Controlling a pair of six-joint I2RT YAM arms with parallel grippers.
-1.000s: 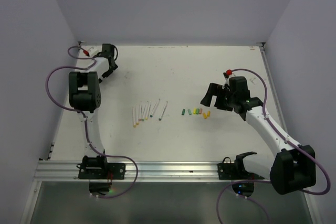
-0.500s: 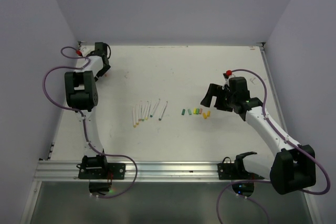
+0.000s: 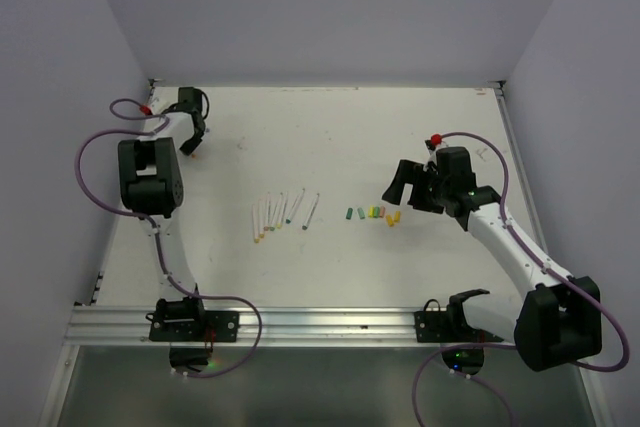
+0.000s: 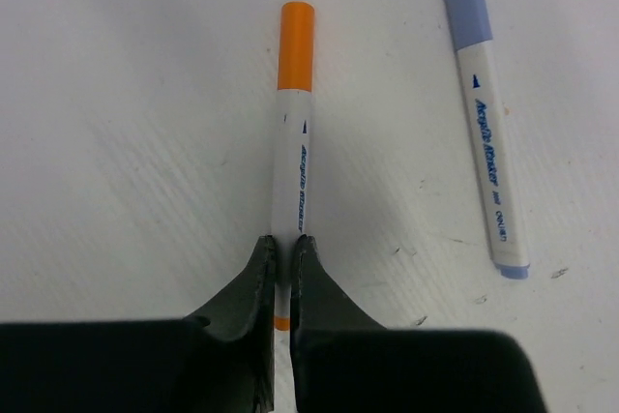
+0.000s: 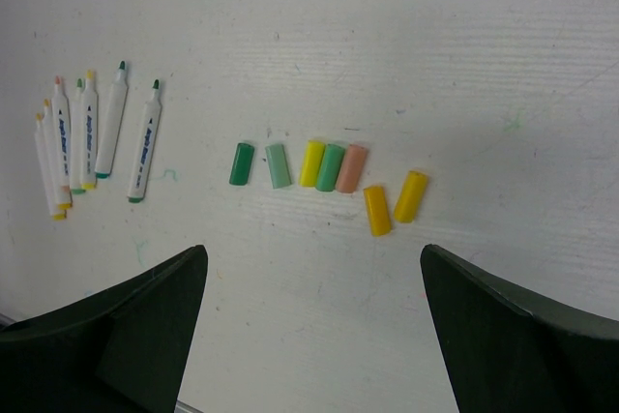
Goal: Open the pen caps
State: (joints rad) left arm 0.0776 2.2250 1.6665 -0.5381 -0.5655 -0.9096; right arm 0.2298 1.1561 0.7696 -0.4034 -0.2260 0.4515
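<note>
From above, the left pincer [image 3: 192, 147] sits low in the far left corner of the white desk [image 3: 400, 127]. Several uncapped white pens [image 3: 283, 212] lie mid-desk, and a row of small loose coloured pen caps [image 3: 372, 213] lies beside them toward the right edge, near the right pincer [image 3: 403, 192].

The left wrist view shows that pincer clamped tight on the body of a white pen with an orange cap [image 4: 293, 142], the cap on. A blue-capped white pen [image 4: 488, 142] lies nearby.

The right wrist view shows that pincer spread wide and holding nothing, above seven caps.
</note>
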